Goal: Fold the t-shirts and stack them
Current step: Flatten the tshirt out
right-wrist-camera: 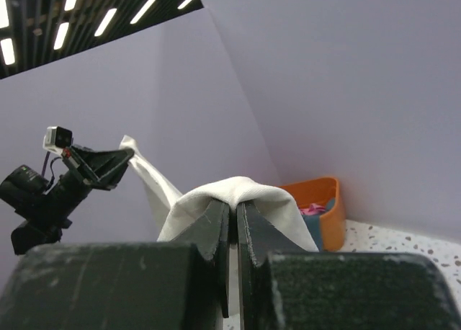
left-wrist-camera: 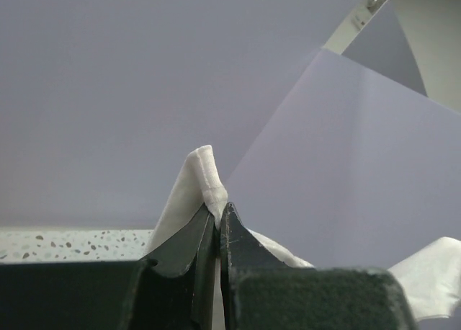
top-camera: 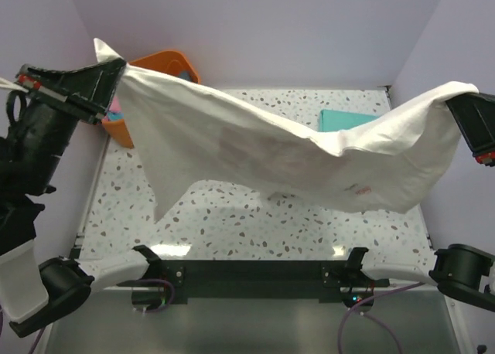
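Observation:
A cream-white t-shirt hangs stretched in the air across the table, sagging in the middle, with a faint red print showing through near its right side. My left gripper is shut on its upper left corner; in the left wrist view the hem sticks up out of the closed left gripper. My right gripper is shut on the far right edge, and the cloth drapes over the closed right gripper. A folded teal-green t-shirt lies at the back right, partly hidden by the white one.
An orange basket stands at the back left, partly behind the shirt, with pink cloth and blue cloth in it. Purple walls close the table on three sides. The speckled tabletop lies below the hanging shirt.

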